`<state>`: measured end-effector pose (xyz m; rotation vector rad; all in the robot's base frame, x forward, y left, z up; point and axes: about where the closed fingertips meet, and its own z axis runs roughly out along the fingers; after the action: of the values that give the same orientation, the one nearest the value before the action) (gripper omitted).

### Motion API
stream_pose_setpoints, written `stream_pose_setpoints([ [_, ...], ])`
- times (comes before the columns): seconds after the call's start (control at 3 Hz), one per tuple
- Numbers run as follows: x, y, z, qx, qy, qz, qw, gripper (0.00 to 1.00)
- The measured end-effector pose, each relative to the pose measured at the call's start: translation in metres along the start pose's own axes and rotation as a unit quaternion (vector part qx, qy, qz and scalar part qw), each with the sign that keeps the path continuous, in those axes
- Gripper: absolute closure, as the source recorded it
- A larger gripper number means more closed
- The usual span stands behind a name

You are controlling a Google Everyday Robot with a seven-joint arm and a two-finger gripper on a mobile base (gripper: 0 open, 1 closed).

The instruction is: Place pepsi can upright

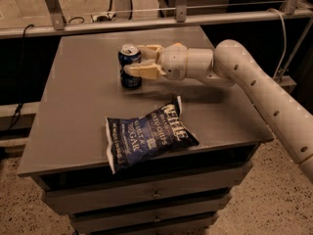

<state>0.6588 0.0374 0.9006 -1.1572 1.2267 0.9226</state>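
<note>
1. My gripper (133, 60) is over the back half of the grey table (73, 102), reaching in from the right at the height of the pepsi can (129, 58).
2. My two pale fingers (143, 71) are opening around the can: one lies across its near side, the other sits at its far side by the top rim.
3. The pepsi can stands upright on its base on the tabletop, silver lid facing up, left of the table's middle line and towards the back edge.
4. My arm (254, 89) runs from the lower right corner of the view up and over the table's right side, with the wrist lying level above the surface.
5. A blue chip bag (149, 137) lies flat near the front edge, well apart from the can and clear of my gripper.
6. Below the tabletop I see a stack of drawers (156, 196).
7. A metal rail (146, 21) crosses behind the table.
</note>
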Motion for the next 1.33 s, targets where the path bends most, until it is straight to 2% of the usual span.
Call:
stream_pose_setpoints([
  [0.33,0.000,0.000,-0.021,0.007,0.023,-0.003,0.9997,0.00],
  [0.67,-0.010,-0.012,-0.058,0.015,0.068,-0.018,0.9974,0.00],
  [1.0,-0.032,-0.044,-0.126,0.035,0.135,-0.040,0.9894,0.00],
  [1.33,-0.053,-0.061,-0.182,0.064,0.174,-0.053,0.9813,0.00],
])
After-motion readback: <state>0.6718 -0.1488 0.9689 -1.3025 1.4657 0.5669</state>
